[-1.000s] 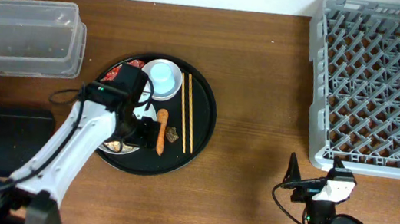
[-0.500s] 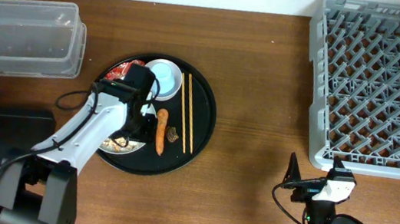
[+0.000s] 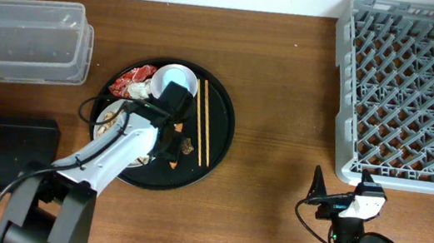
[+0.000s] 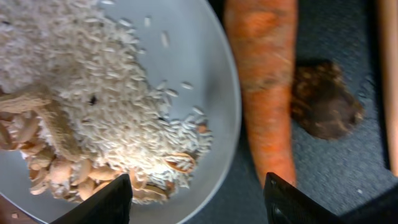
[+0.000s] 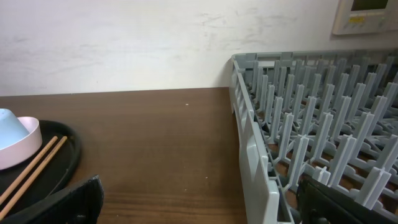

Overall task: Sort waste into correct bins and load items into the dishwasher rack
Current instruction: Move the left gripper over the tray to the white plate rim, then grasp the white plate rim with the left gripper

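The grey rack (image 3: 414,89) fills the upper right. Left of centre, over the black tray (image 3: 222,131), the left gripper (image 4: 199,202) hangs with its jaws spread across the white plate (image 4: 211,74) rim and the carrot (image 4: 264,93). At the lower right, the right gripper (image 5: 199,205) gapes wide and empty.

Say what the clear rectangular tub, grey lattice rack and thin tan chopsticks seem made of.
Clear rectangular tub: likely plastic, glossy, see-through walls. Grey lattice rack: likely moulded plastic, matt, uniform pegs. Thin chopsticks: probably wood or bamboo, pale tan, dull.
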